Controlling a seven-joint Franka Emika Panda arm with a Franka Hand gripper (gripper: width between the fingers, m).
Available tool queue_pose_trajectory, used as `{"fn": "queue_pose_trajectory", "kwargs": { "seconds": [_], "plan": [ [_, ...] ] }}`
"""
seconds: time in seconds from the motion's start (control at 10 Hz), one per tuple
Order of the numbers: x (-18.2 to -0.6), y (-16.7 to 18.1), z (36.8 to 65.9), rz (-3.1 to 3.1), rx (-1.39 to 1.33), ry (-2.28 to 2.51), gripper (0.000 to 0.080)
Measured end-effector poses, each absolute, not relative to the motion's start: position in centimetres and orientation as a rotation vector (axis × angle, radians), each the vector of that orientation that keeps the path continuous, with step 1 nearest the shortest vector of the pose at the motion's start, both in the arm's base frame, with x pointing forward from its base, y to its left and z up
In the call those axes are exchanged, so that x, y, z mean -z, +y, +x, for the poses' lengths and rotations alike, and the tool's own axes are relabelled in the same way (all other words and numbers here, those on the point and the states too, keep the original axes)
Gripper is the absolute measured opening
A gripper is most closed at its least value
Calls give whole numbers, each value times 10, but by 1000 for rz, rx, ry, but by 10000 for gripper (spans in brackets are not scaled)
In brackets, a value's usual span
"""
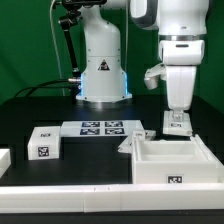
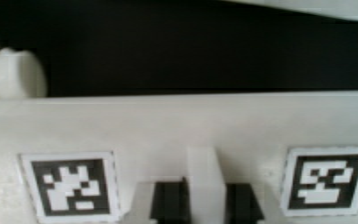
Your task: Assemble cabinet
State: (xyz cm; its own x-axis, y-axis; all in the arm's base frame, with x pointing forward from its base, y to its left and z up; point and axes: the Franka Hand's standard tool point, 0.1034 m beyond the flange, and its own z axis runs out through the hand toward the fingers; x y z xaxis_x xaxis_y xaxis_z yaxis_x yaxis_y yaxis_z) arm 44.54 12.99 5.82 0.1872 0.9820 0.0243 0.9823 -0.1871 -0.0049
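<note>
The cabinet box [image 1: 172,163] is a large open white box with a tag on its front, at the exterior view's right. My gripper [image 1: 177,127] hangs straight down behind it. In the wrist view the dark fingers [image 2: 163,203] stand on either side of a thin white rib [image 2: 199,170] of a separate white piece, between two tags, and press against it. My gripper [image 2: 199,192] is shut on that rib. A smaller white tagged piece [image 1: 45,143] lies apart at the exterior view's left.
The marker board [image 1: 100,128] lies in the middle before the robot's base [image 1: 103,75]. A long white rail [image 1: 70,195] runs along the front edge. Another white piece [image 1: 4,160] shows at the far left edge. A thin white part [image 1: 125,147] lies against the box's left side.
</note>
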Motion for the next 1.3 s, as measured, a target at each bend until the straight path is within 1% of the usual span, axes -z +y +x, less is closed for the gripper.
{"fn": "queue_pose_trajectory", "kwargs": {
  "seconds": [0.6,1.3],
  "plan": [
    [-57,129,447,-2411,24,-1982,70],
    [-58,126,456,-2422,34,-1970,70]
  ]
}}
